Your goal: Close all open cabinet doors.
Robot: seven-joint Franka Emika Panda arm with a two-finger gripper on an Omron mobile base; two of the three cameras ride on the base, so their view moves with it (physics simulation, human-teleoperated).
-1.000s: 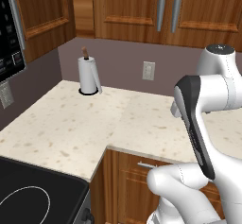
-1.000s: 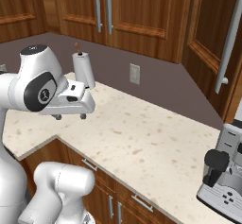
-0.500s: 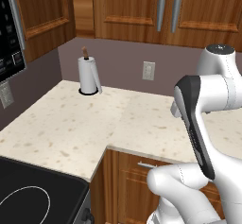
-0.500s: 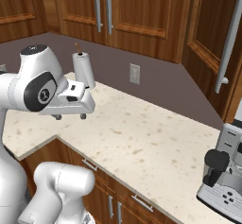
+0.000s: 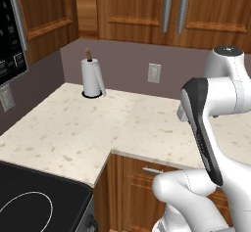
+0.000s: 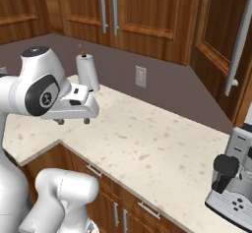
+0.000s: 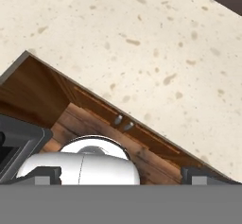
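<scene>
Two reddish-brown cabinet doors [image 5: 142,8] with long silver bar handles lie flush in the upper row on the back wall, and show again as cabinet doors [image 6: 133,11] in the right base view. Further right, another cabinet door [image 6: 216,45] with a silver handle [image 6: 240,40] stands at an angle to that row, seemingly swung out. My gripper [image 6: 73,121] hangs open over the front of the counter [image 6: 147,138], pointing down with nothing between its fingers, far below and left of that door.
A paper towel roll [image 5: 91,77] stands in the counter's back corner, near a wall outlet [image 5: 154,73]. A coffee machine [image 6: 235,183] sits on the counter at the right. A microwave [image 5: 10,35] and a stove top [image 5: 34,201] are at the left. Drawer fronts [image 7: 118,124] run below the counter edge.
</scene>
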